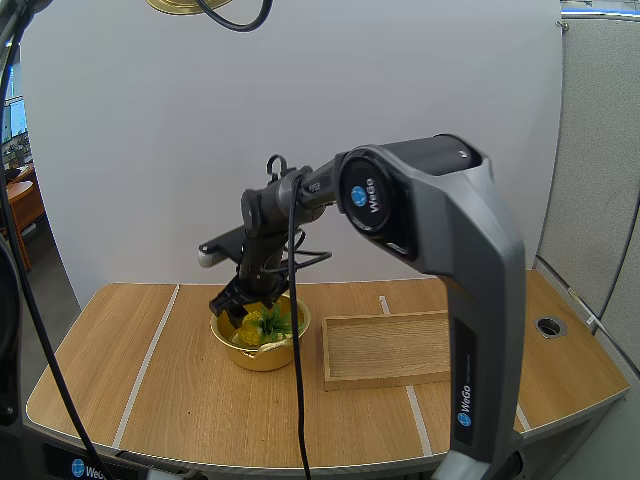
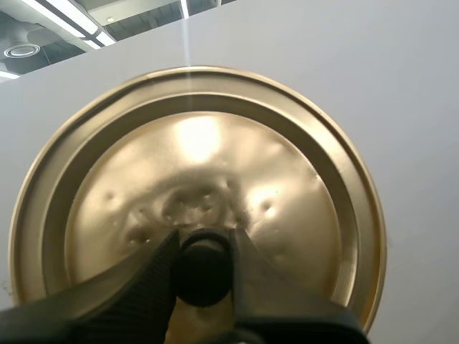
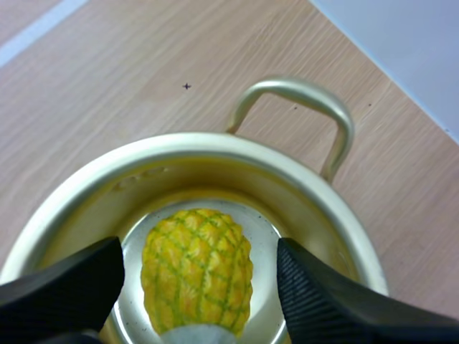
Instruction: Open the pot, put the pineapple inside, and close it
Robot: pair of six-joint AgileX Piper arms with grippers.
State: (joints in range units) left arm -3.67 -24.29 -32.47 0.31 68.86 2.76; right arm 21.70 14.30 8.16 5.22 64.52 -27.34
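Note:
The gold pot (image 1: 258, 350) stands uncovered on the table, left of centre. A yellow pineapple (image 1: 264, 322) with green leaves lies inside it. My right gripper (image 1: 240, 303) hangs just over the pot's rim. In the right wrist view that gripper (image 3: 199, 252) is open, one finger on each side of the pineapple (image 3: 197, 269), a gap showing on both sides. The pot's rim (image 3: 215, 142) and a handle (image 3: 301, 97) lie beyond. My left gripper (image 2: 204, 269) is shut on the black knob of the gold lid (image 2: 193, 172), held high up; the lid's edge (image 1: 188, 6) shows above the table.
A shallow wooden tray (image 1: 385, 348) lies just right of the pot. Bare table stretches to the left and front of the pot. A round hole (image 1: 550, 326) sits near the table's right edge.

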